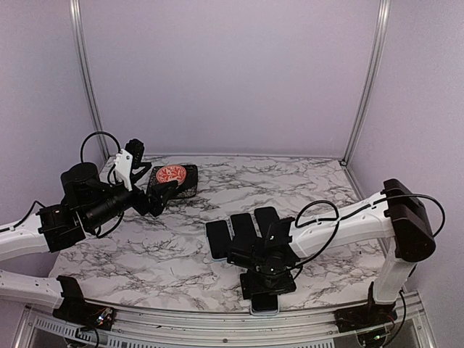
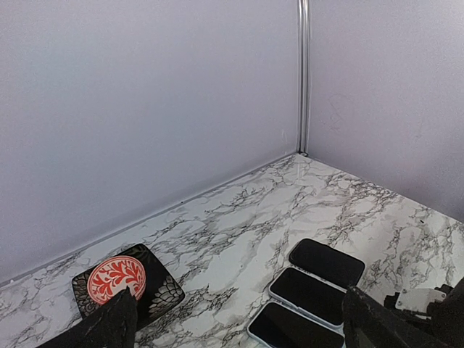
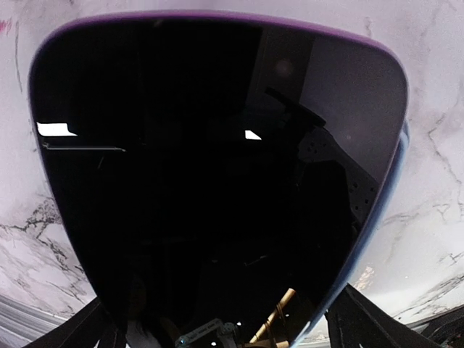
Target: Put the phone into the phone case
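**My right jaws holding a phone at the near edge**

The marble table [image 1: 217,268] is the largest thing here, its near edge cut off by the frame rail. My right arm [image 1: 348,221] reaches in low across it, and my right gripper [image 1: 264,288] points down, holding a phone [image 1: 264,304] at the near edge. From above my wrist hides nearly all of that phone — only a pale end shows. In my right wrist view its dark screen [image 3: 217,181] fills almost everything, with a purple-blue rim around it and my fingertips [image 3: 362,322] at either bottom corner, closed on the phone's sides. Whether that rim is a case or the phone's own edge, I cannot tell.

My left arm [image 1: 87,206] is raised on the left, and my left gripper [image 1: 148,185] hovers over the near edge of the phone case [image 1: 174,180], a black one with a red-and-white round patch, lying flat toward the back wall. Its jaws are spread and hold nothing.

Three more phones [image 1: 243,230] lie side by side, screens up, mid-table — four phones in all, one patterned case.
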You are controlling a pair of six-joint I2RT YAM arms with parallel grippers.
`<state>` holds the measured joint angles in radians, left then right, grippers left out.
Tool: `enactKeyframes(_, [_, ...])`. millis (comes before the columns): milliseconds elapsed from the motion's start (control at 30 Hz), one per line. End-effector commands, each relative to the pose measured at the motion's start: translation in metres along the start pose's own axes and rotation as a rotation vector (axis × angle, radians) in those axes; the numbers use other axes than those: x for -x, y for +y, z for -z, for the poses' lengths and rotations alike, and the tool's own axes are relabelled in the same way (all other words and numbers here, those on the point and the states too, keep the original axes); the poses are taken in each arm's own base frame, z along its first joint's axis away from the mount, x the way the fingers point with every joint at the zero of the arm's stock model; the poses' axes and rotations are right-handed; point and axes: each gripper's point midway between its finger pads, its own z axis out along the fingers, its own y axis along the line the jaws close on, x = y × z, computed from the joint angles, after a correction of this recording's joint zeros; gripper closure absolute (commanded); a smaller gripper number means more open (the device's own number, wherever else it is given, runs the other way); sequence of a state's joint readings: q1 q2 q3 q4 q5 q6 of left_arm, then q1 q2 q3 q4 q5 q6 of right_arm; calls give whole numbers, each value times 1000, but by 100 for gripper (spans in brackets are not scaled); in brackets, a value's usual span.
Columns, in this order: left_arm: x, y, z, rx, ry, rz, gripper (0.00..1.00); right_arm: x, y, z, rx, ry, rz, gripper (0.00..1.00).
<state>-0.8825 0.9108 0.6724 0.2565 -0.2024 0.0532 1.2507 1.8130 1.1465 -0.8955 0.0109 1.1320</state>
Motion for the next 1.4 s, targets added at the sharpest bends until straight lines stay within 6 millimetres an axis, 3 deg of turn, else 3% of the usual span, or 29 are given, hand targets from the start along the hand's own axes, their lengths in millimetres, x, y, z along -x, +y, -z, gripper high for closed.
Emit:
enactKeyframes(0, [5, 1, 0, 5, -7, -11, 1, 16, -13, -4, -53, -58, 40, 12])
enactKeyframes(133, [4, 2, 0, 8, -6, -13, 1, 24, -4, -6, -70, -68, 88, 20])
enactKeyframes(467, [1, 4, -2, 20, 4, -18, 1, 53, -1, 4, -60, -147, 143, 22])
enactKeyframes(667, [-2, 3, -4, 18, 13, -17, 1, 35, 5, -1, -24, -45, 148, 2])
enactKeyframes(833, [-3, 2, -5, 17, 16, -19, 1, 10, 3, -5, 11, 61, 128, 2])
enactKeyframes(1033, [-3, 2, -4, 17, 17, -19, 1, -2, -1, -10, 3, 100, 139, 17])
enactKeyframes(1133, [-3, 2, -5, 16, 18, -21, 1, -2, 3, -13, 20, 99, 146, 30])
enactKeyframes(1233, [-5, 3, -6, 21, 24, -23, 1, 8, 5, -7, 2, 52, 154, 44])
enactKeyframes(1367, [-6, 3, -7, 21, 26, -21, 1, 28, 20, 16, 35, -78, 186, 56])
